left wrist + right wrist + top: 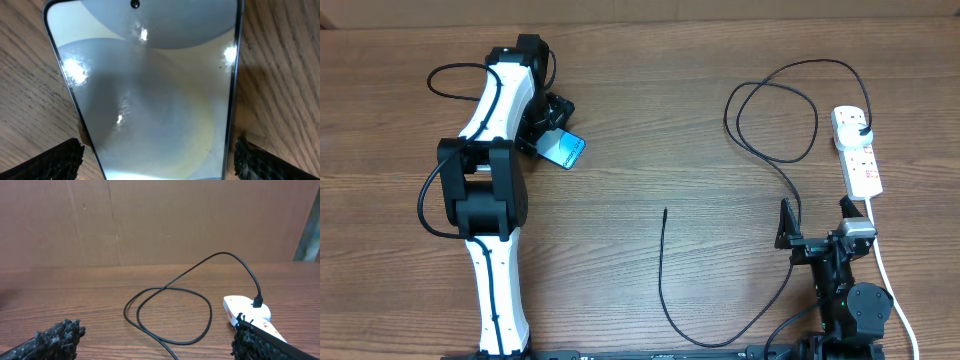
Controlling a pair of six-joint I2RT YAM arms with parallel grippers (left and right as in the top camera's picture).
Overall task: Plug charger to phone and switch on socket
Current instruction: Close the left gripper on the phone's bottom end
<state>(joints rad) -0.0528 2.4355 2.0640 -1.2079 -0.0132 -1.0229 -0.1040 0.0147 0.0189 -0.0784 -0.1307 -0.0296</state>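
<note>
Nearest the bases we see the right gripper (815, 224), released and empty, its fingers (55, 340) spread wide above the desk (650, 120). The charger (790, 190) runs close past this gripper. We trace one end in a low curve to a free tip (665, 211) lying on bare wood mid-desk, well apart from the phone (563, 150). Farther out on the left, the left gripper (160, 165) hangs over the phone, likewise released. Its fingers (55, 160) stand at either long edge of the lit screen, and we cannot tell whether they touch it. The phone lies askew on the desk. On the right, beyond the right gripper, the socket (247, 311) lies flat, its white cord (892, 295) running back past the arm. The charger's plug (258, 301) sits in the socket's far end, and the slack forms a loop (170, 315) to its left.
</note>
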